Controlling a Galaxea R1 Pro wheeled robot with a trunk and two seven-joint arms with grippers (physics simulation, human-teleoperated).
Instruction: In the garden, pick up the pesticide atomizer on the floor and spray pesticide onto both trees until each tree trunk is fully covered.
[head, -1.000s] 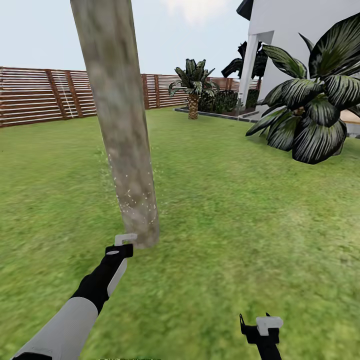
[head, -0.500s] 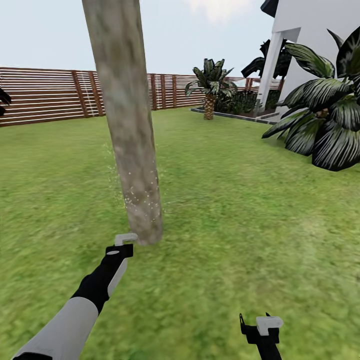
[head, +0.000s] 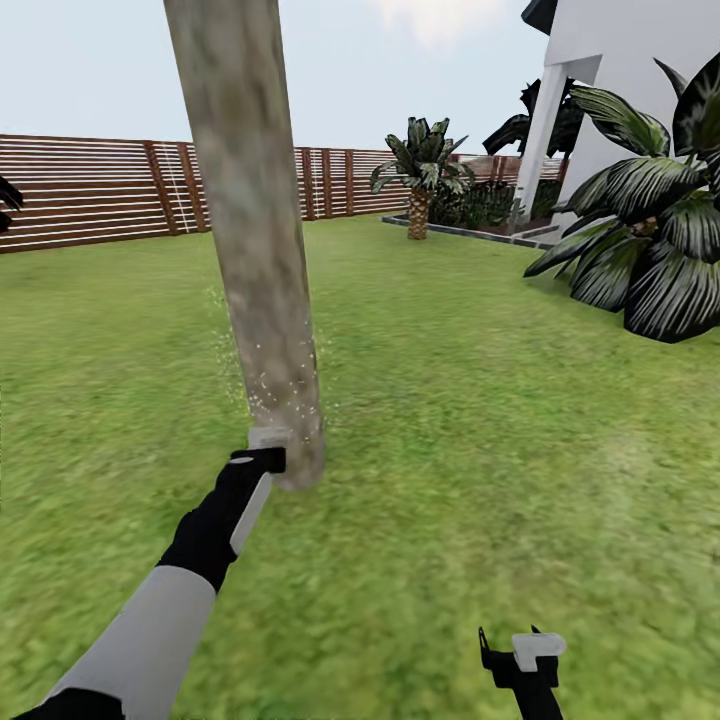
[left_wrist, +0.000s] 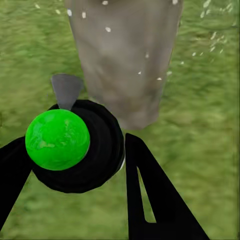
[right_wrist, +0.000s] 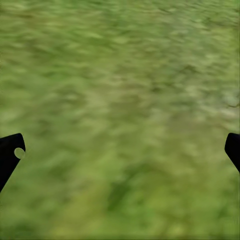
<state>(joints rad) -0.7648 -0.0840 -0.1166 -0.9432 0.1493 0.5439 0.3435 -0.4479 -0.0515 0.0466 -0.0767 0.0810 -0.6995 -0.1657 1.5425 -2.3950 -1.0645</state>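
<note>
A thick mottled beige-grey tree trunk (head: 255, 230) rises from the grass just ahead of me. White pesticide specks (head: 285, 385) scatter over its lower part. My left gripper (head: 265, 450) is shut on the pesticide atomizer (left_wrist: 75, 145), a dark bottle with a bright green dot, which sits in front of the lower trunk. In the left wrist view the trunk (left_wrist: 125, 55) stands directly beyond the bottle's grey nozzle (left_wrist: 66, 90), with specks on the bark. My right gripper (head: 520, 655) hangs low and open over bare grass (right_wrist: 120, 115), its fingers wide apart.
A brown slat fence (head: 100, 190) edges the lawn at the back. A short palm (head: 420, 175) stands far off, and a large dark-leaved plant (head: 650, 230) fills the right side beside a white house wall (head: 620, 70). Open grass (head: 480, 430) spreads to the right.
First the camera swung, shifting the scene rightward in the picture. Then my left arm pushed forward and up, bringing the atomizer in front of the lower trunk. The right gripper stayed put.
</note>
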